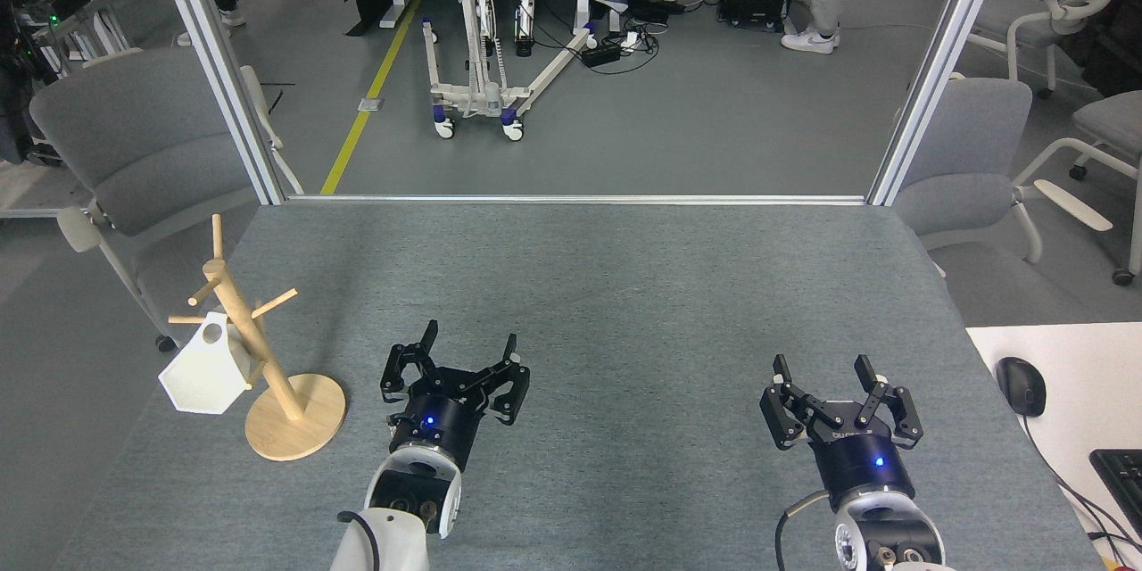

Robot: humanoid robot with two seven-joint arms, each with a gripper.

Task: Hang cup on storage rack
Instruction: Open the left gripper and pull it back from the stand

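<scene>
The white faceted cup [205, 371] hangs by its handle hole from a low peg of the wooden storage rack [252, 348], which stands on its round base at the table's left edge. My left gripper [470, 343] is open and empty over the grey table, well to the right of the rack. Open and empty too, my right gripper [823, 365] hovers near the table's front right.
The grey felt table [589, 285] stretches between the arms. A white side desk [1071, 375] with a black mouse [1021, 385] and keyboard [1121, 473] sits at the right. Grey chairs flank the table beyond its metal frame posts.
</scene>
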